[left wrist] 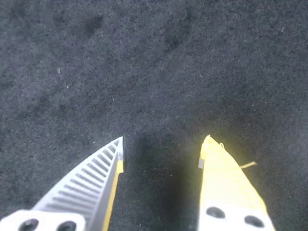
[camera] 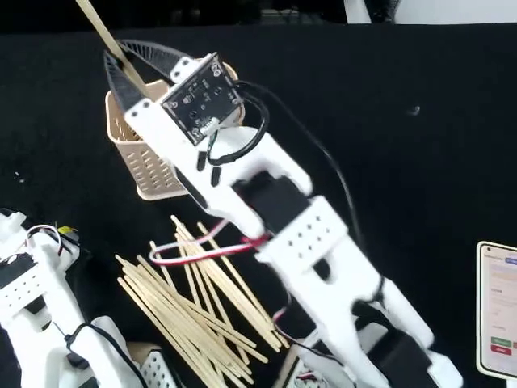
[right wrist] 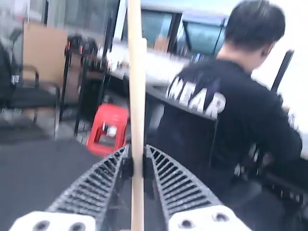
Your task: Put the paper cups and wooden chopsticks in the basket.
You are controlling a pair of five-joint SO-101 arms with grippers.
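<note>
At the near-left corner of the counter (camera: 420, 105) the left arm (camera: 32, 295) sits low, and its wrist view shows the left pincer (left wrist: 163, 144) spread wide over bare black cloth, holding nothing. Toward the far-left corner stands the basket (camera: 133, 158), upright. Just above its mouth hangs the right pincer (camera: 133, 69), clamped narrow on two wooden chopsticks (camera: 101, 24) that stick up and away past the far edge. In the right wrist view we see those same two sticks pinched between the two ribbed fingers (right wrist: 168, 173). Between the basket and the near edge, left of the middle, a loose pile of chopsticks (camera: 194, 307) lies fanned out on the counter, with the right arm (camera: 323, 259) slanting across beside it. A phone (camera: 499, 311) rests at the right edge. We judge the job to be at an early or middle stage: two sticks are ready to drop in and the pile is waiting. The arm covers the basket's inside, so we cannot tell what it holds or whether the paper cups are in it.
</note>
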